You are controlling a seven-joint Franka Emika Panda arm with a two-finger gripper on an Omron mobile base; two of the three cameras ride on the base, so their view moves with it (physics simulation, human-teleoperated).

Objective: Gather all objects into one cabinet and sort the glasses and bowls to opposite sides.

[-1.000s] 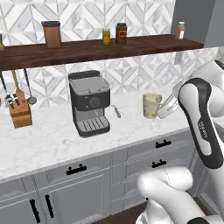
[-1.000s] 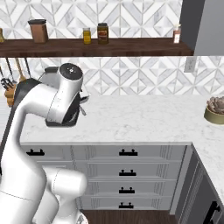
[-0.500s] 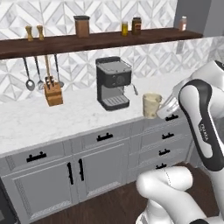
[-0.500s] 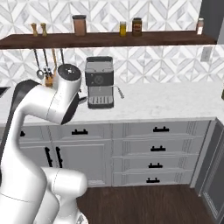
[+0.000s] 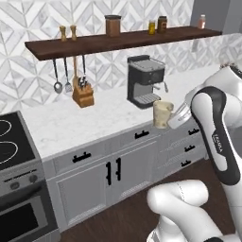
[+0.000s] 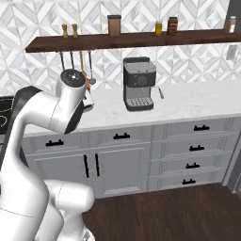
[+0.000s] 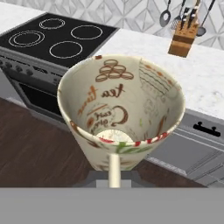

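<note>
gripper (image 5: 171,118) clenched on the cream mug (image 5: 162,113) | mug held in air in front of the counter (image 5: 94,118), beside the coffee machine (image 5: 144,80) | risk: thin handle grip, mug may swing or slip during driving

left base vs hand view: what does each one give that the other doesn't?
Left base view alone: the coffee machine on the counter, the dark wooden shelf with its jars, and the mug from outside, held up level with the counter's front edge.

Hand view alone: the mug's inside, printed with brown lettering, its red-striped rim, and all four rings of the black stovetop.

Both: the cream mug with the gripper shut on it, the knife block, the hanging utensils and the marble counter.
</note>
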